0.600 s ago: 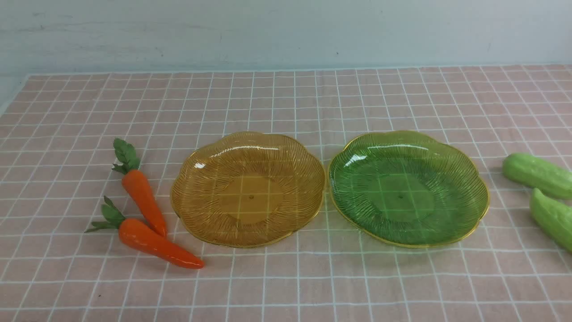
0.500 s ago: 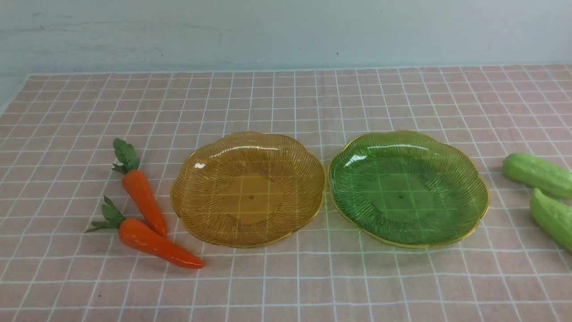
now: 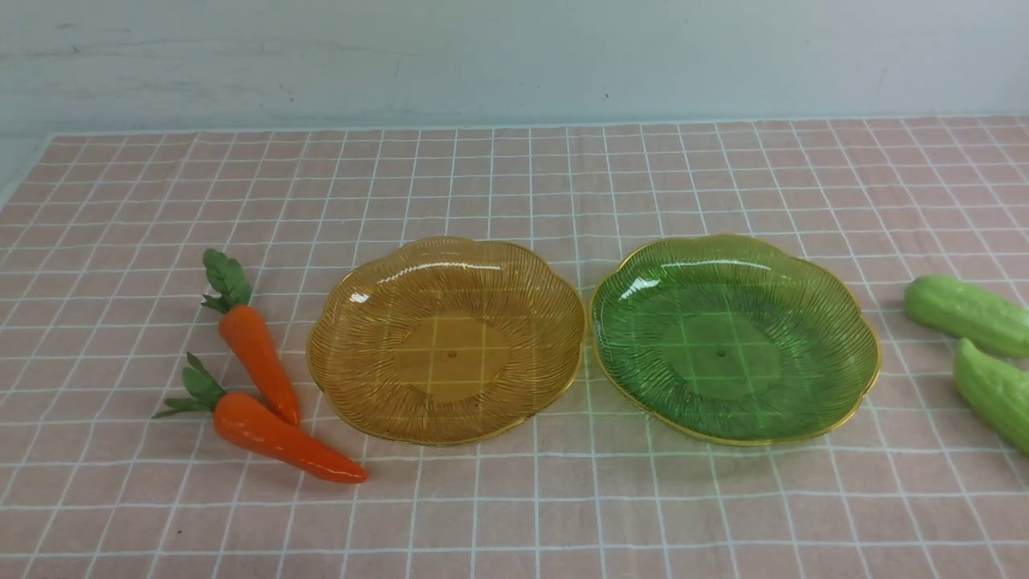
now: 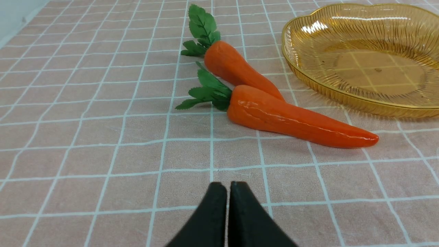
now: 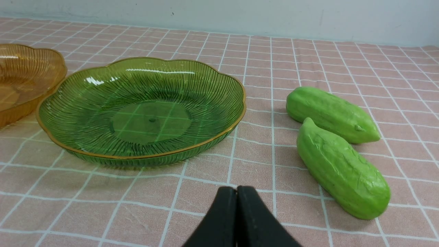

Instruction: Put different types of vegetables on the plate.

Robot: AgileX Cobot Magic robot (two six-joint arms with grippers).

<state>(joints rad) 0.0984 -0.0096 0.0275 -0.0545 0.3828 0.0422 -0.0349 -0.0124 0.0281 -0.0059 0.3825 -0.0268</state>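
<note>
Vegetables waited on the checked cloth, none on a plate. Farthest left, two orange carrots [image 3: 285, 440] lay with their leafy tops outward, one touching the other, just beside the amber plate [image 3: 452, 358]. The left gripper [image 4: 228, 187] had its fingers pressed together on nothing. Next came the green plate [image 3: 720, 354], bare like the amber one; the right gripper [image 5: 236, 192] was likewise closed and without a load. Farthest right lay two light-green gourds [image 5: 343, 168], close together. Nothing had been placed; all four pieces seemed left to do.
</note>
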